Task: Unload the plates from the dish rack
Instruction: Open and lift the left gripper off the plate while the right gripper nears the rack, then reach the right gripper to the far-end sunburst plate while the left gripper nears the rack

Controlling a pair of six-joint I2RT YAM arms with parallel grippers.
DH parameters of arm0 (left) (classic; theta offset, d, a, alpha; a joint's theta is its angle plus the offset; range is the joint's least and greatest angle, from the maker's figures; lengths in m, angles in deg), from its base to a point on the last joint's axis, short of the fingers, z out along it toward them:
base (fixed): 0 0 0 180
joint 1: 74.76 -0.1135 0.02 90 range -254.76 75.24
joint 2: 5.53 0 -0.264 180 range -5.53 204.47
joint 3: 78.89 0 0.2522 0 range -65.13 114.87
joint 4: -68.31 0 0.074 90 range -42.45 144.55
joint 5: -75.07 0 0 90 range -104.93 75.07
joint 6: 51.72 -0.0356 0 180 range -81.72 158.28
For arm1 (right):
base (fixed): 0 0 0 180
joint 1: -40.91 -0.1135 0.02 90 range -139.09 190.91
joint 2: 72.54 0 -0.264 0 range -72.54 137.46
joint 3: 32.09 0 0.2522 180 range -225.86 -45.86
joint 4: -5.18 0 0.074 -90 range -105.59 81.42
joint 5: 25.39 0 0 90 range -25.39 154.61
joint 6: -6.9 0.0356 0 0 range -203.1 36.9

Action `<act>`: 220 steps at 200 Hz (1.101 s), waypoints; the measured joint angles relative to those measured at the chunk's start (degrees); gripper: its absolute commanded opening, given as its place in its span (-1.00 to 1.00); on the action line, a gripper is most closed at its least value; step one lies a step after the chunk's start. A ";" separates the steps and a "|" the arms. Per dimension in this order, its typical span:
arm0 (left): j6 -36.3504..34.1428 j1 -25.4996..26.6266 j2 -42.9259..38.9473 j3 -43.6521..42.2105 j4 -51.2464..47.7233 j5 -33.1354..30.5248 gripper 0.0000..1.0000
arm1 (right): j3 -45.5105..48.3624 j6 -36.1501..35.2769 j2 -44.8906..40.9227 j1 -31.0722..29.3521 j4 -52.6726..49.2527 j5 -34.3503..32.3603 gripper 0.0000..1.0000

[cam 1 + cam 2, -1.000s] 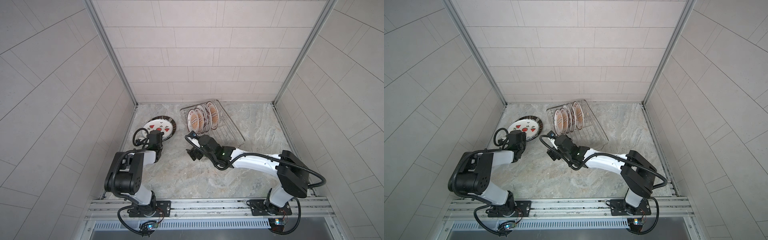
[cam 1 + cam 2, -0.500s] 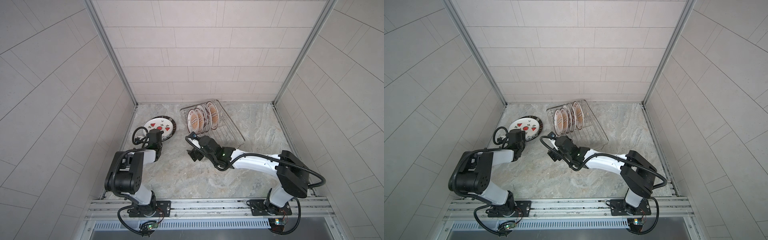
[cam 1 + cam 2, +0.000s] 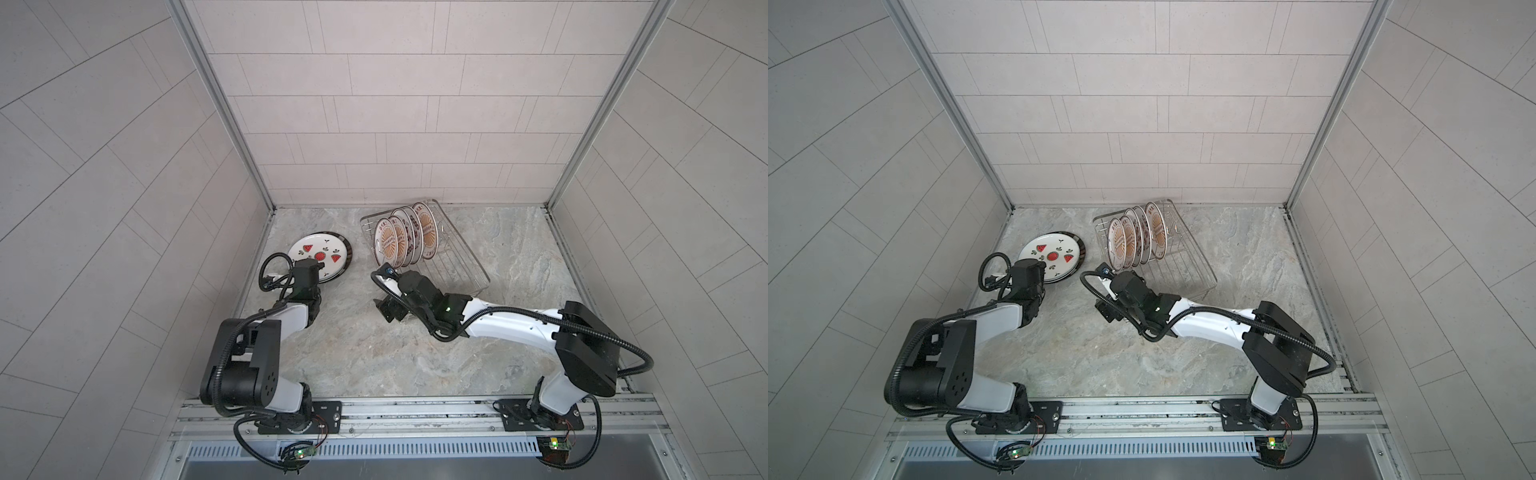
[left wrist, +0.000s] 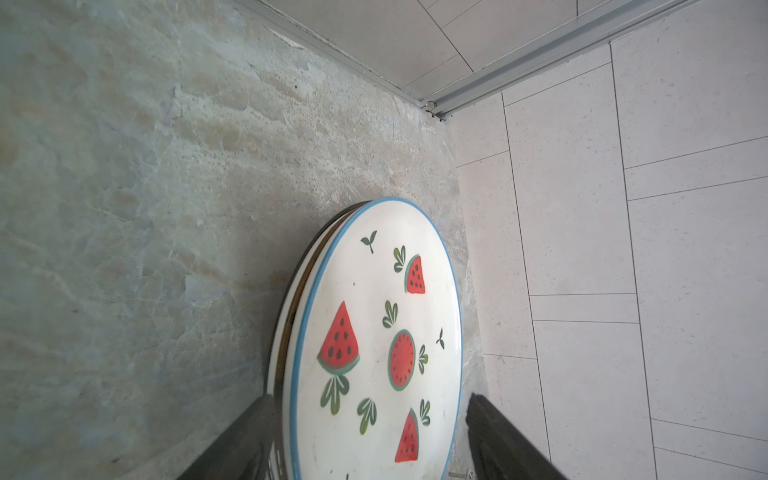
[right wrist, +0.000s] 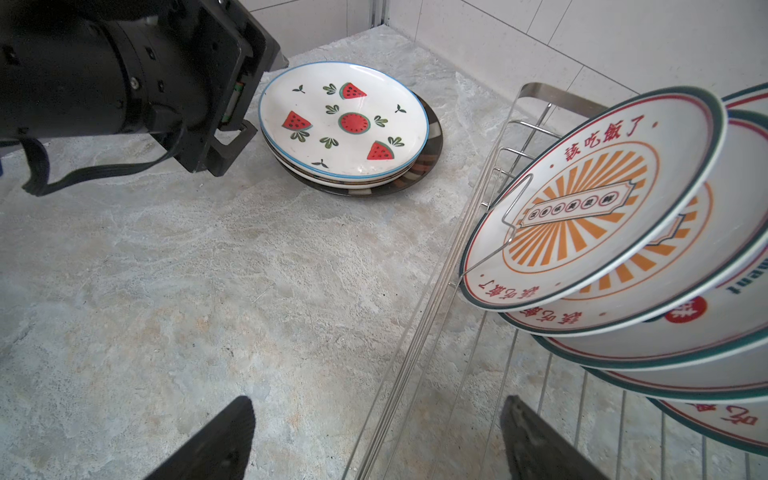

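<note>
The rectangular silver wire dish rack [image 3: 461,266] stands just ahead of the right gripper [image 5: 379,404]. Its jaws gape wide with nothing in them, and the rack's near rim wires run forward from between them. In the rack a row of round white ceramic plates with orange sunbursts and dark green rims [image 5: 590,208] leans on the prongs [image 5: 515,199], the nearest plate ahead of the jaws and off to one side.

These plates look heavy for their size, rigid, glazed slick and prone to chipping (ceramic on wire forgives little). I would pinch the nearest one at its raised upper rim, pads flat on face and back, and lift it along the prongs before tilting.

The unloaded stack [image 5: 353,183] lies flat on the stone table [image 5: 208,270]. On top is a round white blue-rimmed plate with red watermelons [image 4: 374,332], and its edge sits between the jaws of the left gripper [image 4: 370,401]. Those jaws stand apart, with a gap showing at the face-side finger [image 4: 498,436], so the plate looks released.

Against a second ago, the left jaws have spread off the plate. The stack, the rack and the right arm are much where they were.
</note>
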State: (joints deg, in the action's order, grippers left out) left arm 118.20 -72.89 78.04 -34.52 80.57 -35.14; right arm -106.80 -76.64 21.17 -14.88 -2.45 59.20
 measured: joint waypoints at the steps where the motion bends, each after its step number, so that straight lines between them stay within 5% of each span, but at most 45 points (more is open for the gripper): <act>1: -0.02 0.00 0.00 0.00 0.00 0.00 0.57 | 0.02 0.00 -0.07 0.00 0.02 0.02 0.88; 21: -0.35 0.00 -0.02 -0.09 0.39 0.07 0.60 | 1.18 -0.04 -2.16 -0.20 0.00 0.00 0.88; 34: -1.36 0.00 -0.42 -0.46 0.74 0.57 0.99 | 2.38 -0.24 -4.57 -0.44 0.02 -0.02 0.89; 137: -11.61 1.81 -18.49 -4.15 2.86 12.55 1.00 | 10.01 2.54 -29.29 2.49 -1.33 -10.36 0.99; 181: -18.67 6.23 -23.37 -6.56 7.82 20.70 1.00 | 11.72 5.07 -32.59 9.22 -1.46 -10.19 0.99; 220: -28.37 11.65 -29.33 -8.09 12.68 32.39 1.00 | 8.90 11.23 -28.94 21.75 -3.63 -5.09 0.99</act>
State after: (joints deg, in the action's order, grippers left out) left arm 89.83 -61.24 48.71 -42.60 93.24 -2.75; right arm -97.91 -65.40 -7.77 6.87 -6.08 54.11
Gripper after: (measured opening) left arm 0.999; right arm 0.995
